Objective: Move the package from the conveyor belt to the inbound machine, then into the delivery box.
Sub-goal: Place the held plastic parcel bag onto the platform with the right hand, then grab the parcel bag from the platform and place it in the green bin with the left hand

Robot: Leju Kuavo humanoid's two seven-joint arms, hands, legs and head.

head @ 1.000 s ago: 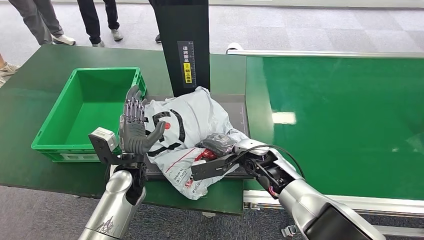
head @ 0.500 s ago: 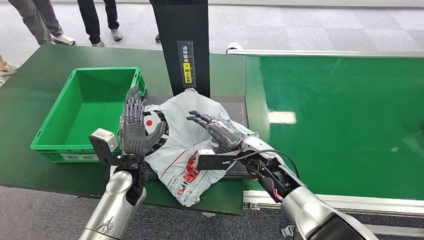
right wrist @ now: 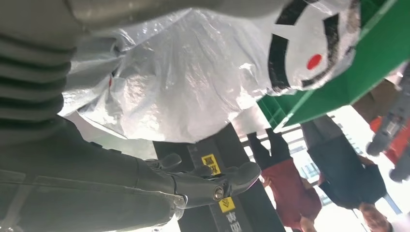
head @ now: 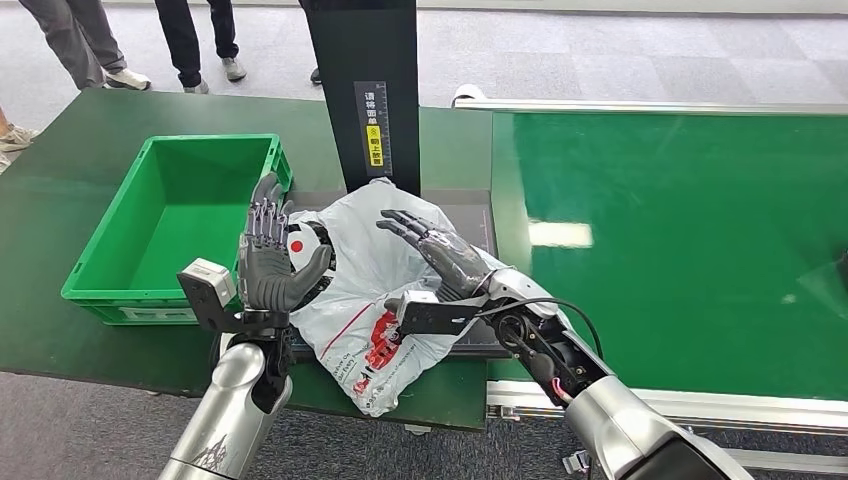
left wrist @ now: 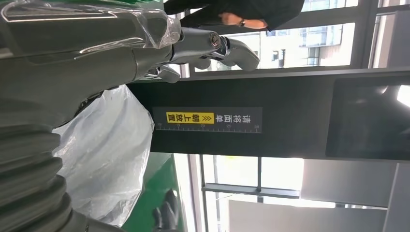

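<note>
The package (head: 365, 300), a grey plastic bag with black and red print, lies crumpled on the dark platform (head: 470, 215) of the inbound machine, and its near corner hangs over the platform's front edge. My right hand (head: 437, 254) is spread flat just over the bag's right side with nothing in it; I cannot tell if it touches. At the bag's left edge my left hand (head: 268, 255) stands upright, fingers apart, palm toward the bag. In the wrist views the bag (left wrist: 104, 154) (right wrist: 193, 82) lies beside the empty fingers (left wrist: 193, 46) (right wrist: 203, 181).
The green delivery box (head: 105, 285) stands empty, left of my left hand. Behind the bag rises the machine's black pillar (head: 365, 90) with a yellow label. The green conveyor belt (head: 680, 240) runs to the right. People's legs (head: 85, 40) stand beyond the table.
My right hand rose over the package. The bag settled on the platform. My left hand has not moved.
</note>
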